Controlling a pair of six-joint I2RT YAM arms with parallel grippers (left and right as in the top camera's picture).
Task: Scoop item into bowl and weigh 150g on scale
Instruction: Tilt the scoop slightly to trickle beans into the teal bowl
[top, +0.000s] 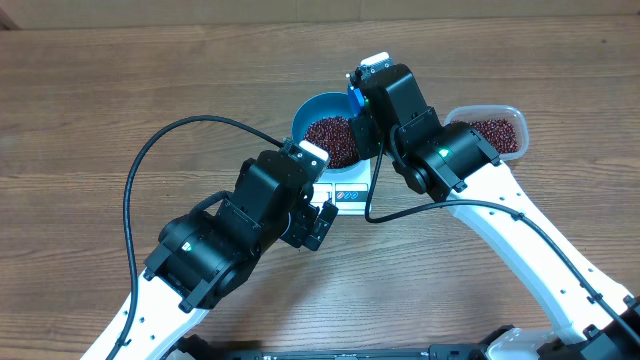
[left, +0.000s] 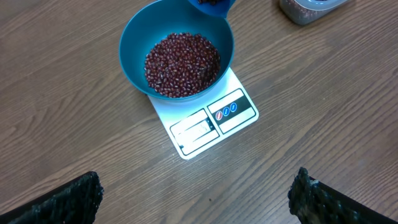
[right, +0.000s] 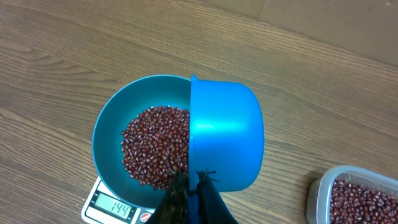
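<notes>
My left gripper (left: 196, 190) spread wide, holds nothing, hovers at display side of scale (left: 205, 124). My right gripper (right: 193, 199) clamped on handle of blue scoop (right: 224, 134), scoop tipped above bowl (right: 104, 124). Bowl sits on scale, beans (right: 152, 149) heaped inside. Farther, clear tub (right: 316, 198) right of scale, apart, with more beans.

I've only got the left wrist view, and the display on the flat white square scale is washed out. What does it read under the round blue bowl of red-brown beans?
Observer: The right wrist view shows 144 on the scale display.
Operator: What's the blue thing at my top edge?
Observer: The small blue plastic scoop, tipped on its side over the bowl's rim, its handle clamped in the right tool.
Operator: Anything left to draw from?
Observer: Yes, the clear plastic tub on the right arm's side holds a layer of beans.
</notes>
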